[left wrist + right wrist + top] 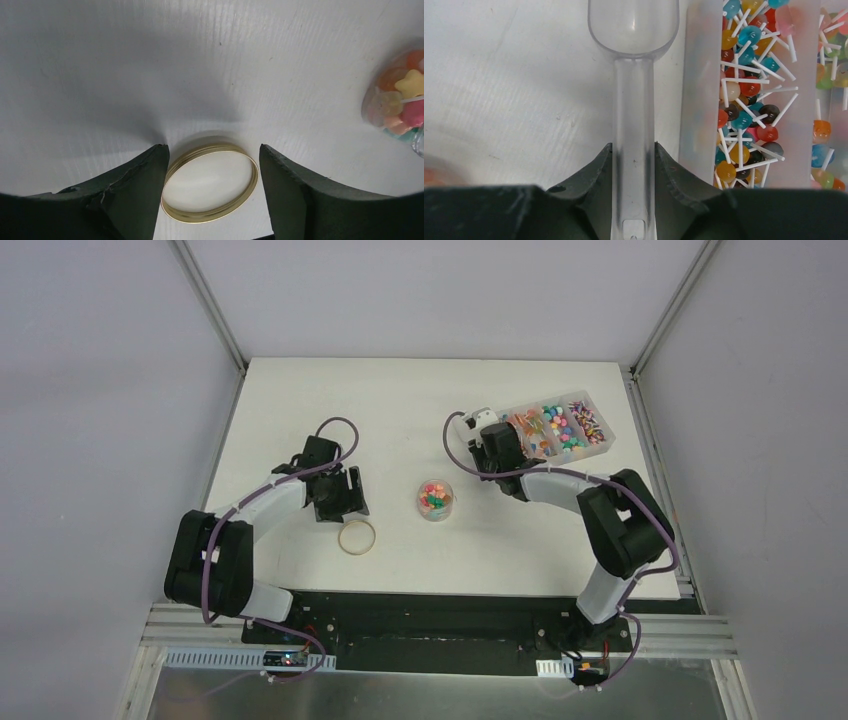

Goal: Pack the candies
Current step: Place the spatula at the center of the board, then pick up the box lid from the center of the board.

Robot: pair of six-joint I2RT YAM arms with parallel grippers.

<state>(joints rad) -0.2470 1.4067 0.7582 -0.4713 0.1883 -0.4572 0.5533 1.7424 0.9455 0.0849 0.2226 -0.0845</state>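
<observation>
Several candies [435, 498] fill a small clear jar [437, 512] at mid-table; the left wrist view shows them at its right edge [400, 105]. A gold lid [210, 182] lies flat on the table, also visible from above [357, 537]. My left gripper [212, 147] is open, with one finger on each side of the lid. The left finger [135, 190] reaches the lid's edge and the right finger [300, 195] stands a little off it. My right gripper [634, 147] is shut on the handle of a clear plastic scoop [634, 30], whose bowl is empty.
A clear compartment box [606, 446] of assorted sweets stands at the back right. Its wall [699, 75] is just right of the scoop, with lollipops [749, 90] inside. The right gripper [497, 443] sits at the box's left end.
</observation>
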